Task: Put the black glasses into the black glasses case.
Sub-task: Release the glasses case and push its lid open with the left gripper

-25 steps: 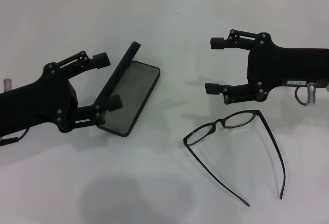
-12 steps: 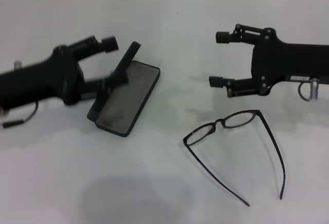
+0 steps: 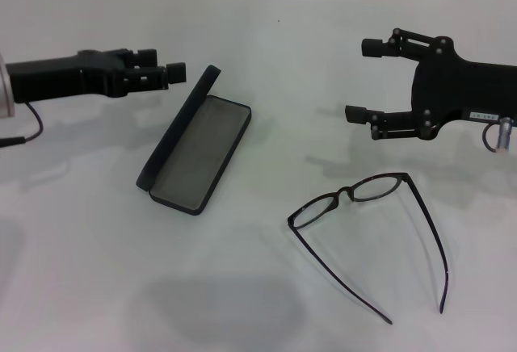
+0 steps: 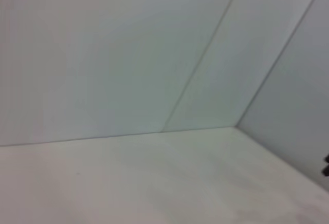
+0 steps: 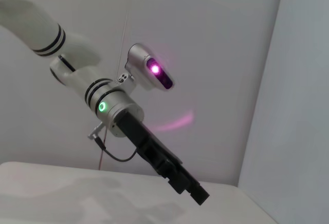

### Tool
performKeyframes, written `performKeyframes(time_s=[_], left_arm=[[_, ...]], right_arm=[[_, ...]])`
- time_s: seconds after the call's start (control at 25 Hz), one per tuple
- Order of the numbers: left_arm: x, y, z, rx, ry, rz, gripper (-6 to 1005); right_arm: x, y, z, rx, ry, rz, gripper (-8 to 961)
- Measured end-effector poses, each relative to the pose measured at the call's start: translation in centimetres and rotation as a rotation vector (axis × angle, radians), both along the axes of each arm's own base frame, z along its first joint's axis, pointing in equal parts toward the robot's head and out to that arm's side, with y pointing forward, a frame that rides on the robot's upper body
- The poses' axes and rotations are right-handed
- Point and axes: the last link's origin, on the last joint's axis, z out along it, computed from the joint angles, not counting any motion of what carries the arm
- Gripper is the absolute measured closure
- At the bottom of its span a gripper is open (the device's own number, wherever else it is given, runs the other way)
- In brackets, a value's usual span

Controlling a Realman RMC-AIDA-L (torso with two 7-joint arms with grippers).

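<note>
The black glasses case (image 3: 199, 152) lies open on the white table left of centre, grey lining up, its lid (image 3: 176, 130) leaning outward on the left side. The black glasses (image 3: 348, 194) lie unfolded on the table at the front right, temple arms pointing toward me. My left gripper (image 3: 168, 68) hovers open just behind and left of the lid's far end, apart from it. It also shows in the right wrist view (image 5: 191, 190). My right gripper (image 3: 363, 79) is open and empty, hovering behind the glasses.
The white table (image 3: 258, 37) ends at a white panelled wall behind. The left wrist view shows only the table and wall (image 4: 154, 54).
My left gripper has moved away from the case lid, turned on its side and drawn back to the far left. The lid has not moved. My right gripper has drifted right and a little farther back.
</note>
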Motion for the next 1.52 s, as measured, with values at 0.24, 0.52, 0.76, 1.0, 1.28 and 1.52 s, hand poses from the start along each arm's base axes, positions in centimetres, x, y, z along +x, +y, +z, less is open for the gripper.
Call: performKeyframes(time_s=[0.24, 0.52, 0.76, 1.0, 1.28, 1.52], left_arm=[[0.7, 0.3, -0.3, 0.012, 0.087, 0.01, 119], [-0.1, 0.8, -1.8, -0.023, 0.166, 0.056, 120], [0.0, 1.0, -2.6, -0.07, 0.21, 0.053, 120], [0.0, 1.3, -3.2, -0.103, 0.25, 0.071, 119], [0.1, 1.9, -4.0, -0.134, 0.294, 0.107, 123], [0.1, 2.0, -3.9, -0.135, 0.289, 0.126, 266]], right_arm=[[0.0, 0.0, 0.0, 0.002, -0.001, -0.002, 95], [0.1, 0.0, 0.0, 0.002, -0.001, -0.003, 97], [0.0, 0.0, -0.2, -0.002, -0.007, -0.001, 99], [-0.1, 0.1, -0.3, -0.002, -0.009, 0.002, 100], [-0.1, 0.1, -0.5, 0.007, -0.013, 0.015, 103], [-0.3, -0.4, -0.8, -0.037, -0.047, 0.056, 104]])
